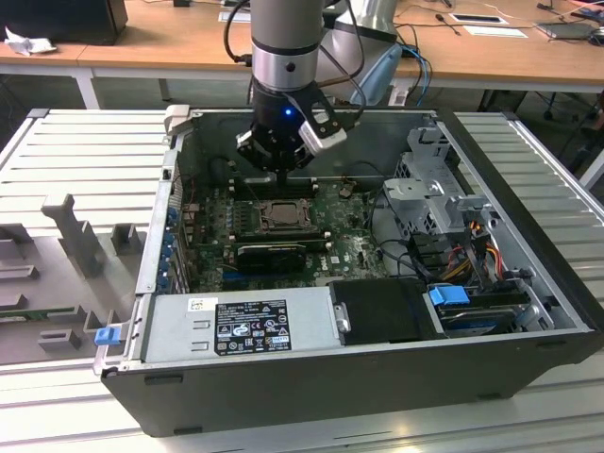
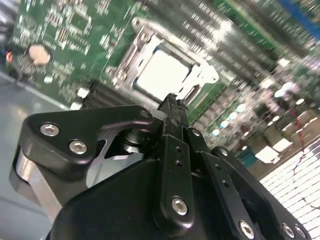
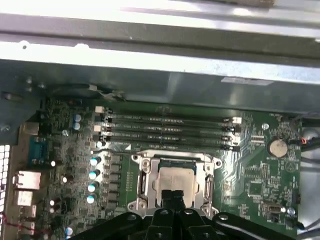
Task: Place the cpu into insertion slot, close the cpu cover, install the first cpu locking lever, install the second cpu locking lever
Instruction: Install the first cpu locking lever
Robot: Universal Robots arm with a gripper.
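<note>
The cpu [image 3: 175, 181] lies flat in the insertion slot [image 1: 281, 215] on the green motherboard, its pale silver top showing through the window of the cpu cover [image 3: 142, 175]. The cover's silver frame lies down around the cpu [image 2: 162, 75] in both wrist views. My gripper [image 1: 283, 173] hangs just above the slot's far side, towards the memory slots. Its black fingers [image 2: 172, 112] are pressed together with nothing between them, and the tips [image 3: 175, 196] point at the near edge of the chip. I cannot make out the locking levers clearly.
The open black case holds a grey power supply box [image 1: 241, 326] at the front, a black ribbed heatsink bar [image 1: 269, 253] and a metal drive cage [image 1: 439, 189] with cables. Memory slots [image 3: 167, 132] run beside the socket. Grey fixtures [image 1: 75, 231] stand on the exterior view's left.
</note>
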